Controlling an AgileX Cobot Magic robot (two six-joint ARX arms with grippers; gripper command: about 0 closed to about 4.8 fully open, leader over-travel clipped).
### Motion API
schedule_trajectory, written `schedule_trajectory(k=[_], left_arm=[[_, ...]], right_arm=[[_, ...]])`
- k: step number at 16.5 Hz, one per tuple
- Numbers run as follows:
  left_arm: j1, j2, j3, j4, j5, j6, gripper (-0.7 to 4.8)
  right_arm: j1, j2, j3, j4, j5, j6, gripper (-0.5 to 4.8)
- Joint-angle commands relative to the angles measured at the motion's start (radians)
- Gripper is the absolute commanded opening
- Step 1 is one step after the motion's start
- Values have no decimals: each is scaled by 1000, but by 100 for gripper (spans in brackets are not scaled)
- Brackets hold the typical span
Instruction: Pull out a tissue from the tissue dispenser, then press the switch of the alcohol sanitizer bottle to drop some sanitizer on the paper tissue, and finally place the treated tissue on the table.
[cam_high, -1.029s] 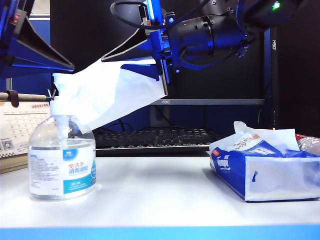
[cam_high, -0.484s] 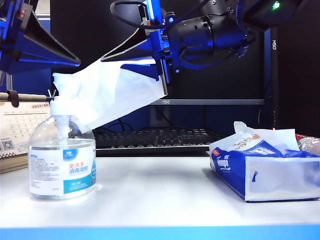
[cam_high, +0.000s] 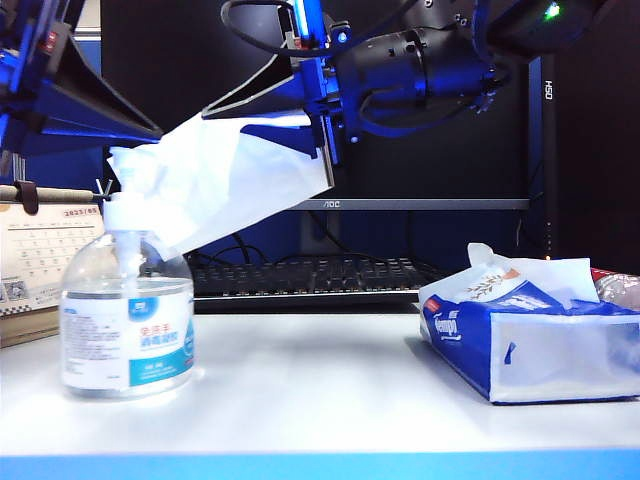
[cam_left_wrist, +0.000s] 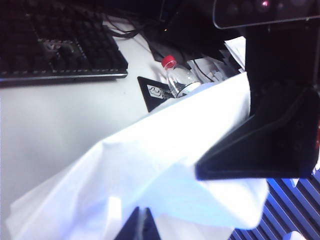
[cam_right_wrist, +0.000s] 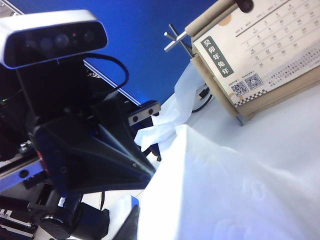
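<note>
Tissue (cam_high: 235, 180): one white sheet, creased, which we hold stretched in the air above the table (cam_high: 320, 385). Its long axis slopes from upper right down to lower left in the exterior view. We find the upper end pinched in our left gripper (cam_high: 318, 150), jaws closed on the sheet's edge, high over the middle of the table. The lower end drapes over the switch (cam_high: 120, 212) of the alcohol sanitizer bottle (cam_high: 127, 320), hiding most of the nozzle.

Right gripper (cam_high: 150, 130): jaws fully closed, holding nothing we can make out. It hovers just above the draped end of the tissue, directly over the pump head. We judge this the nearer arm for the press. The coming move turns on that vertical line: switch below, paper between, closed tip above. A straight push down looks called for, with the sheet kept under the nozzle.

Alcohol sanitizer bottle: upright at the left of the table, clear gel filling most of it.

Tissue dispenser (cam_high: 530, 335): blue and white pack at the right, well apart from the bottle, a white tuft standing out of its slot, more sheets visible through the clear side.

Also present: keyboard (cam_high: 310, 275) behind, desk calendar (cam_high: 35, 265) at far left.
</note>
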Motion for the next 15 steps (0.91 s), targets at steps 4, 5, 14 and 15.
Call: schedule_trajectory(k=[4, 5, 14, 15], left_arm=[[-1, 53, -4, -60, -23, 30, -6], [-1, 56, -4, -69, -23, 34, -6], [-2, 56, -5, -88, -29, 45, -6], [-2, 56, -5, -89, -29, 48, -6]], right_arm=[[1, -3, 5, 19, -5, 1, -5], [1, -3, 5, 19, -4, 1, -5], [1, -3, 4, 18, -17, 127, -5], [1, -3, 3, 12, -44, 155, -5]])
